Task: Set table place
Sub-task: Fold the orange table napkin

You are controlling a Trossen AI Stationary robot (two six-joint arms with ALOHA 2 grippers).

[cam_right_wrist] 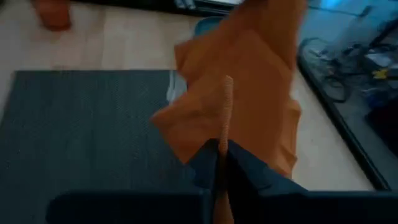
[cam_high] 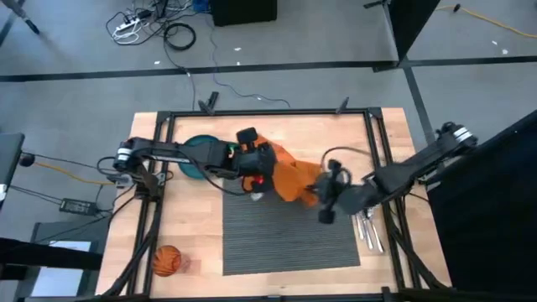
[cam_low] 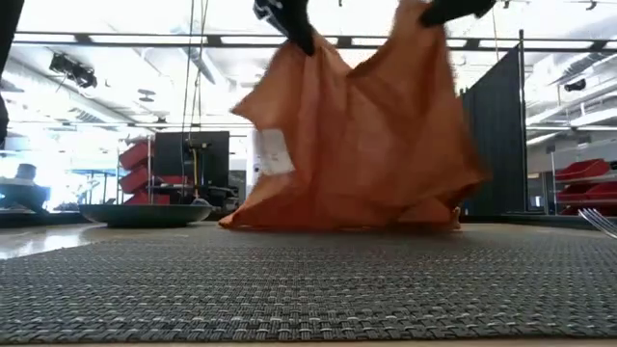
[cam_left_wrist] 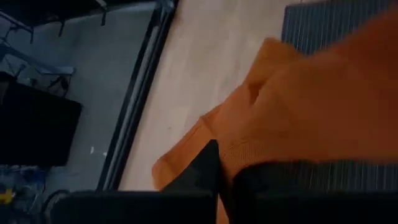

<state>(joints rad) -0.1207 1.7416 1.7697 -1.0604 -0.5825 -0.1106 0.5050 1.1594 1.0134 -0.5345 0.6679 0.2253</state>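
Wood table (cam_high: 193,243): grey placemat (cam_high: 285,239) | left gripper (cam_high: 258,178), right gripper (cam_high: 323,197): both clamp lifted orange napkin (cam_high: 289,180)

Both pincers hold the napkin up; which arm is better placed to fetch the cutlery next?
Right, probably: the right pincer hangs nearest the cutlery; the left pincer grips the napkin farther away.

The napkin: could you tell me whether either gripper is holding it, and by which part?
Both hold the napkin: the left gripper and right gripper each pinch its top edge, lower edge touching the placemat.
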